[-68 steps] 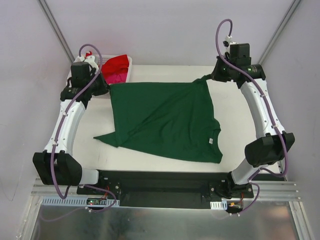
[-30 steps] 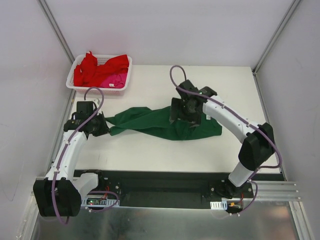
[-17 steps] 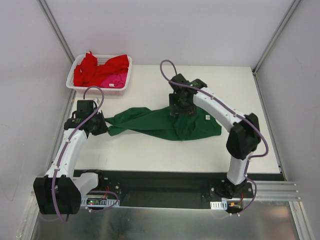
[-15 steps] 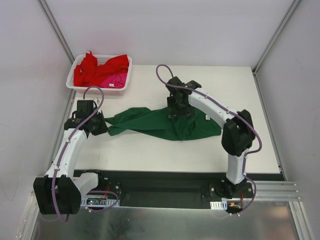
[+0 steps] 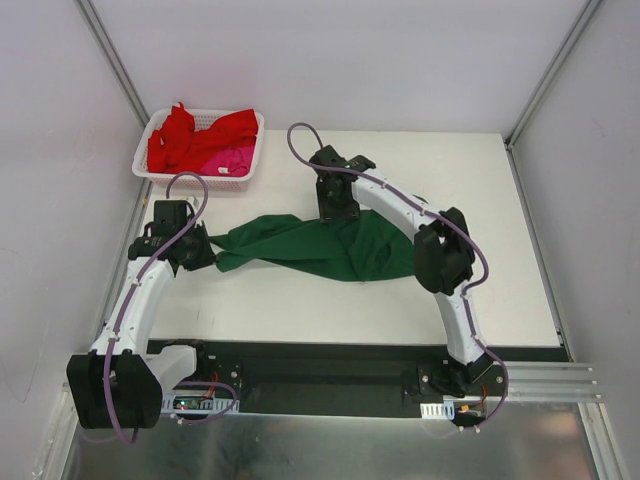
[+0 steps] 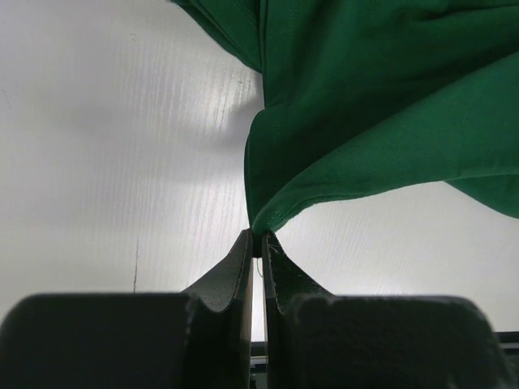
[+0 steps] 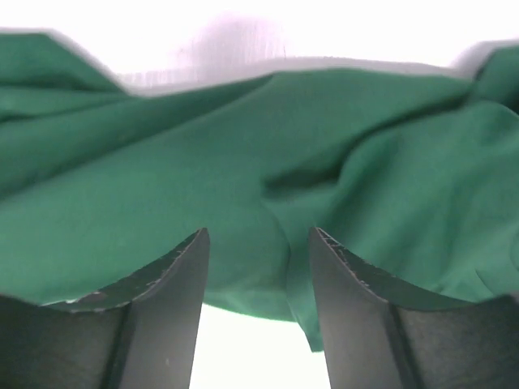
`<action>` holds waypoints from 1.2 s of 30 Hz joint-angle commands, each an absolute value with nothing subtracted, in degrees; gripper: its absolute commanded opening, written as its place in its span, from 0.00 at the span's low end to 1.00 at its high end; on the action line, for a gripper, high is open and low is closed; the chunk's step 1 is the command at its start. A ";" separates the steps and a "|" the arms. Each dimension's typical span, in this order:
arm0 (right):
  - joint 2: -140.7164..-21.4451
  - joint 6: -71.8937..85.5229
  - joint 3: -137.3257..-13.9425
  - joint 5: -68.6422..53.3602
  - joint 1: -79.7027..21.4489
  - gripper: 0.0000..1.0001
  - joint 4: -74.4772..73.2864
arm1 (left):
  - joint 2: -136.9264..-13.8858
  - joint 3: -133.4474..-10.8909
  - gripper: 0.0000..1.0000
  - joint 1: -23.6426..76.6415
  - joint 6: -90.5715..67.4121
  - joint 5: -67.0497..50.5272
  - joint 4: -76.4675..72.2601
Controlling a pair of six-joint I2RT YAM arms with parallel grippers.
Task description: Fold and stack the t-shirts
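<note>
From above, the green tee lies bunched in a long rumpled band across the middle of the table, running from the left gripper at its left tip to a fuller heap on the right. The right arm bends back over that heap, its right gripper over the band's far edge near the middle. That view is too coarse to show how either pair of jaws stands. The left wrist camera settles it for the left gripper: the jaws are pinched together on a hemmed corner of the tee, which fans out from the pinch over the white table. The right wrist camera shows the right gripper with fingers spread apart and nothing clamped, green folds filling the frame beyond them; whether the tips touch cloth cannot be told. Only the top view shows the basket at the far left corner, holding a red tee and a pink tee.
</note>
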State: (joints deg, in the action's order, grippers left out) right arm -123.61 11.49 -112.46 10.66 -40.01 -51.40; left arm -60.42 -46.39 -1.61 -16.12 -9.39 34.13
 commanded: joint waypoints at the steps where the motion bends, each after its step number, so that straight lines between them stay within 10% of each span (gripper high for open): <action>1: -127.44 11.16 -115.66 13.09 -40.96 0.54 -51.85 | -60.03 -46.67 0.00 -2.02 -16.35 -8.00 33.66; 36: -132.36 9.94 -115.49 19.60 -41.05 0.24 -52.74 | -61.26 -48.69 0.00 -2.02 -15.73 -8.44 33.57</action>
State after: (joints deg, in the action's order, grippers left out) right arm -132.09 11.05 -114.72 17.74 -40.93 -52.71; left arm -61.63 -46.48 -1.61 -16.08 -9.32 33.71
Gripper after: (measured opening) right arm 0.287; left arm 0.020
